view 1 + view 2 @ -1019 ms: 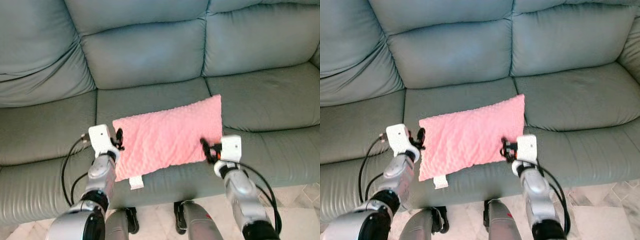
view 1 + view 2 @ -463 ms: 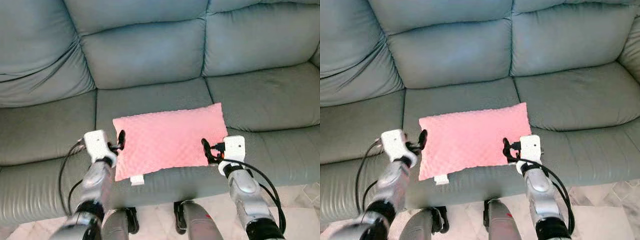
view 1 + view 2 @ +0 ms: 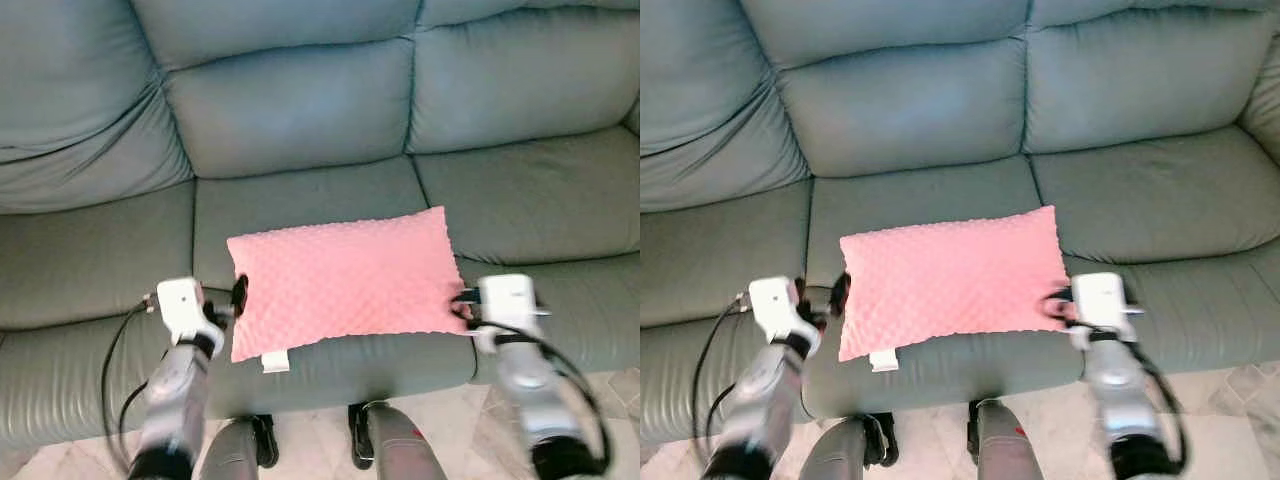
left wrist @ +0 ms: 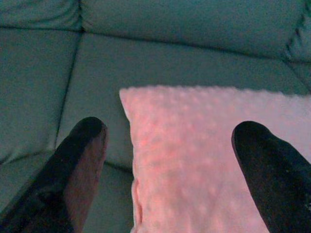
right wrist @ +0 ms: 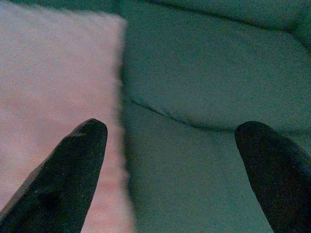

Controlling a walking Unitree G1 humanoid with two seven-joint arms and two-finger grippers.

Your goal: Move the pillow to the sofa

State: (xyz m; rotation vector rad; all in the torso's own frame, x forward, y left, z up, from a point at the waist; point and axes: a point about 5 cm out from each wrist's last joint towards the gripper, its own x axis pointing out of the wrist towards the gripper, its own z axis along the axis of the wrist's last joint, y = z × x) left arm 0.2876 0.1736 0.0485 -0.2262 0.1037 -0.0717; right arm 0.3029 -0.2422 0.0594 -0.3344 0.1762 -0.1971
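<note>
A pink dimpled pillow (image 3: 340,278) lies flat on the middle seat of the grey-green sofa (image 3: 300,110), a white tag (image 3: 274,361) hanging over the seat's front edge. My left gripper (image 3: 238,295) is just off the pillow's left end and stands open. In the left wrist view its fingers (image 4: 80,162) straddle the pillow's corner (image 4: 194,160) without touching it. At the pillow's right end my right gripper (image 3: 463,302) is open as well, its arm blurred. The right wrist view has the pillow's edge (image 5: 58,82) beside one of the fingers (image 5: 73,167), with bare seat between them.
Backrest cushions rise behind the pillow, with free seats to its left (image 3: 90,260) and right (image 3: 540,200). The sofa's front edge is close to my legs (image 3: 390,445). Pale tiled floor (image 3: 605,385) shows at the lower right.
The pillow's raised right end has dropped flat onto the seat. Both grippers have let go of its ends and moved outward and back, the right one farther.
</note>
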